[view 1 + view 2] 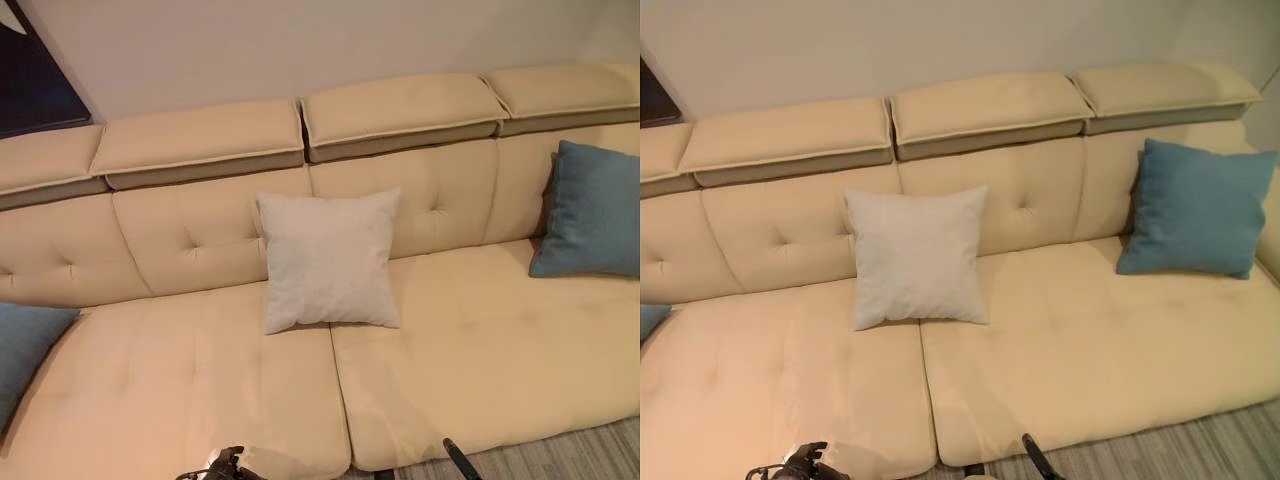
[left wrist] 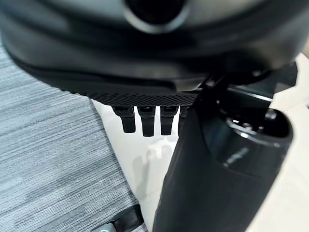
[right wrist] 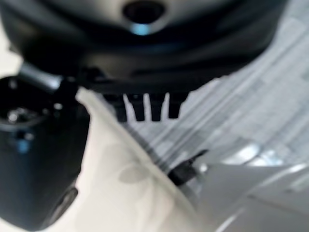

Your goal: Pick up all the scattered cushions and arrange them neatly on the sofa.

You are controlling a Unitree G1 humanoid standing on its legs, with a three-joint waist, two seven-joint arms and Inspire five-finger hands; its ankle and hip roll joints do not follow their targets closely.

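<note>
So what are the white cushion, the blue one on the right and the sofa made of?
White cushion: looks like matte woven fabric, with a faint grainy texture. Blue cushion: likely a coarser weave, matte and slightly flecked. Sofa: smooth cream upholstery with tufted dimples and a soft sheen, perhaps microfibre or faux leather; hard to say which.

Cream tufted sofa (image 1: 480, 350), off-white cushion (image 1: 328, 258), blue cushion (image 1: 1196, 208), grey striped floor (image 2: 43, 169) beside black fingers (image 2: 149, 121).
</note>
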